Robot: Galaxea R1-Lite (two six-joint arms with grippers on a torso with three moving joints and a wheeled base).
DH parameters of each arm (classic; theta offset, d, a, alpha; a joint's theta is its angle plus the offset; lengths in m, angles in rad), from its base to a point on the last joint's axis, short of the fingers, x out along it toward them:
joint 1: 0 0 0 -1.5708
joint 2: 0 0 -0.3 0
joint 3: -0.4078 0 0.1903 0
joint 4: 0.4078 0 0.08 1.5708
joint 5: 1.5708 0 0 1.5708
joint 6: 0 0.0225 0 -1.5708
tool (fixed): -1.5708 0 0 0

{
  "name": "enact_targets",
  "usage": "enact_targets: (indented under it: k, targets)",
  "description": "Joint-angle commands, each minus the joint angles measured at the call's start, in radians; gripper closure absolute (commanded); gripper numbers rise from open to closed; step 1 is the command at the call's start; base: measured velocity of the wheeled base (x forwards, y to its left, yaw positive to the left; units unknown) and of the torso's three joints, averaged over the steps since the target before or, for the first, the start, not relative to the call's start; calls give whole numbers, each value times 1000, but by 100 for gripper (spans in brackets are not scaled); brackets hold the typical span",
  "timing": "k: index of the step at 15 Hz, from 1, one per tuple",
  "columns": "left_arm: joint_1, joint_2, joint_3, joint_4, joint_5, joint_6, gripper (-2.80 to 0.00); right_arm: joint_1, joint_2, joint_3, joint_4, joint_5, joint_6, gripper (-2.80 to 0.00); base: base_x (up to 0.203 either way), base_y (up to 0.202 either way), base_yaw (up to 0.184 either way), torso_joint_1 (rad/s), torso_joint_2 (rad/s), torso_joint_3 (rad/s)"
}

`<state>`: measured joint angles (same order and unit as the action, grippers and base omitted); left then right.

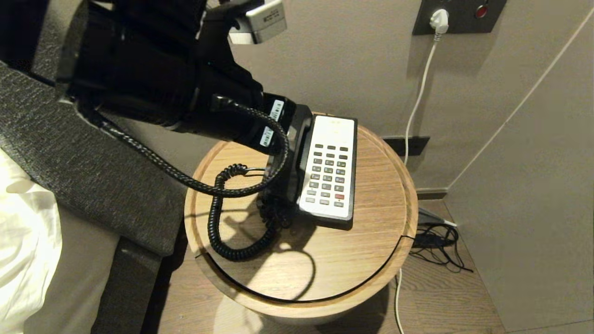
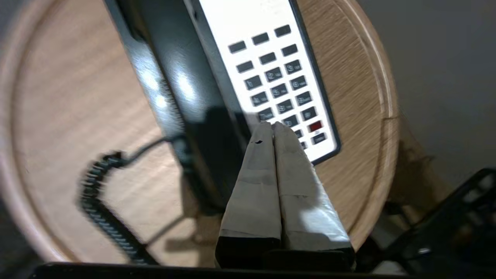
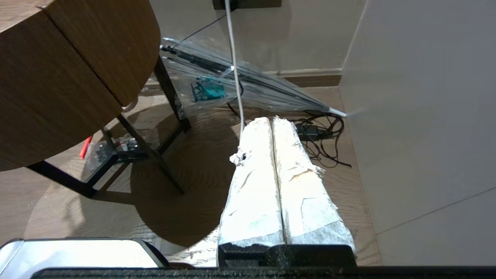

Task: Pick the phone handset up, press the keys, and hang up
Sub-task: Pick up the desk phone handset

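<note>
Left gripper (image 2: 272, 124) hovers over the keypad's lower rows, fingers pressed together, holding nothing, about to open for the handset. Handset (image 2: 182, 89) sits on the phone base (image 2: 271, 23) on the table (image 2: 360, 97). Right gripper (image 3: 271, 120) parked low, also closed, empty.

Round wooden table (image 1: 371, 241), phone base (image 1: 330, 167), coiled cord (image 1: 222, 232)
</note>
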<state>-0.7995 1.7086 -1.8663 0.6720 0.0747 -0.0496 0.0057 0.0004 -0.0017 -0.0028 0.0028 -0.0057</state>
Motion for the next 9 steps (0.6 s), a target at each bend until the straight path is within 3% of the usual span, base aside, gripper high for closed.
enact_targets:
  k: [1,4,7,9]
  targets:
    - [-26,45,-8,22,28,-73,0,0,1,0,0,0,0,0,0,0,0,0,0,0]
    - [-35,69,-7,35,82,-70,0,0,1,0,0,0,0,0,0,0,0,0,0,0]
    - [-51,113,-2,48,236,-58,0,0,1,0,0,0,0,0,0,0,0,0,0,0]
    - [-52,122,-8,56,284,-53,0,0,1,0,0,0,0,0,0,0,0,0,0,0]
